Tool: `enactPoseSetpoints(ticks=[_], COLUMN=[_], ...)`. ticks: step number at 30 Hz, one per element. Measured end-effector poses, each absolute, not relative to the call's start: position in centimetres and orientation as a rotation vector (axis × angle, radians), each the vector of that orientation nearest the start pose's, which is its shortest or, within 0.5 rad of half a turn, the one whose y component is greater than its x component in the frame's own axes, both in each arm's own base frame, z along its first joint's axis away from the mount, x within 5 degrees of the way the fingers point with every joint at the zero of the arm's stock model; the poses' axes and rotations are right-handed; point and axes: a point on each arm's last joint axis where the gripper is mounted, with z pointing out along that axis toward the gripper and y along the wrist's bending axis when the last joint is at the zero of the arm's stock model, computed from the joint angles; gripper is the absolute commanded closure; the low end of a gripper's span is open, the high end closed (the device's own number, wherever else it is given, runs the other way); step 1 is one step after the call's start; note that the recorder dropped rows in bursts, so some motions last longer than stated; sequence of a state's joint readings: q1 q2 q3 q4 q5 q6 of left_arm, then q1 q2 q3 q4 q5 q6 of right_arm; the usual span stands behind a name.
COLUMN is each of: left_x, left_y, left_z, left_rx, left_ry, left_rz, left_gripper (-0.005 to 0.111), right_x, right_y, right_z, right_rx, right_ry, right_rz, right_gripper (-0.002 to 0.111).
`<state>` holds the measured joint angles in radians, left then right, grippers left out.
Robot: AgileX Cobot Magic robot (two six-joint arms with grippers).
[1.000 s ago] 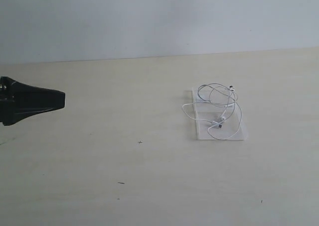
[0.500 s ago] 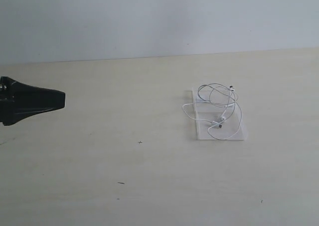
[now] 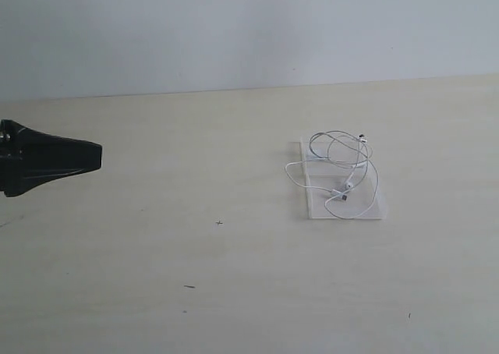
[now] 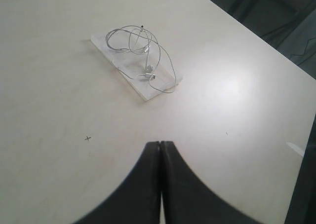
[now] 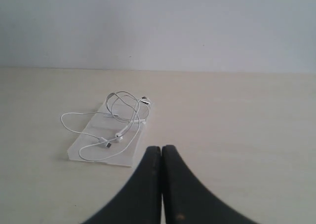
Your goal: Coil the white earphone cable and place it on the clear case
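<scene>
The white earphone cable point(image 3: 348, 185) lies in loose loops on the clear case point(image 3: 320, 206), which rests flat on the table right of centre. One loop hangs over the case's left edge. My left gripper point(image 3: 97, 156) hovers far to the left, shut and empty. Its wrist view shows the shut jaws point(image 4: 160, 144) well short of the cable point(image 4: 148, 67) and case point(image 4: 143, 90). The right gripper point(image 5: 161, 148) is also shut and empty, well above the table, with the case point(image 5: 127, 157) and cable point(image 5: 120, 133) some way ahead and to its left. The exterior view does not show the right gripper.
The pale wooden table point(image 3: 234, 276) runs back to a white wall point(image 3: 234, 34). A small x mark point(image 3: 219, 222) and a few dark specks dot its surface. The left wrist view shows the table's edge point(image 4: 276, 49) with dark floor beyond.
</scene>
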<state>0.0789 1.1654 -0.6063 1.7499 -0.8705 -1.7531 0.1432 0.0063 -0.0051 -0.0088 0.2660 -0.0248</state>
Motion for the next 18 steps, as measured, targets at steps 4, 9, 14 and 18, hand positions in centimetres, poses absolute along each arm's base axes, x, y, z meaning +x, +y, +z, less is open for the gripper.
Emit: enactPoseSetpoints(ticks=[4, 9, 14, 18], left_x=[20.89, 20.89, 20.89, 20.89], left_y=[-5.21, -5.21, -5.21, -5.21], left_z=[26.56, 26.56, 26.56, 26.56], left_rx=[0.458, 0.458, 0.458, 0.458], left_ry=[2.055, 2.055, 2.055, 2.055], left_rz=[-0.846, -0.846, -0.846, -0.846], left_gripper=[0.107, 0.107, 0.107, 0.107], right_x=[5.47, 5.47, 5.45, 5.45], right_y=[0.79, 0.79, 0.89, 0.95], right_z=[19.03, 19.02, 19.03, 19.03], right_rx=[-0.148, -0.067, -0.022, -0.004], right_ry=[1.747, 1.755, 1.757, 1.758], right_rz=[0.086, 0.154, 0.207, 0.231], right_gripper=[0.108, 0.108, 0.108, 0.108])
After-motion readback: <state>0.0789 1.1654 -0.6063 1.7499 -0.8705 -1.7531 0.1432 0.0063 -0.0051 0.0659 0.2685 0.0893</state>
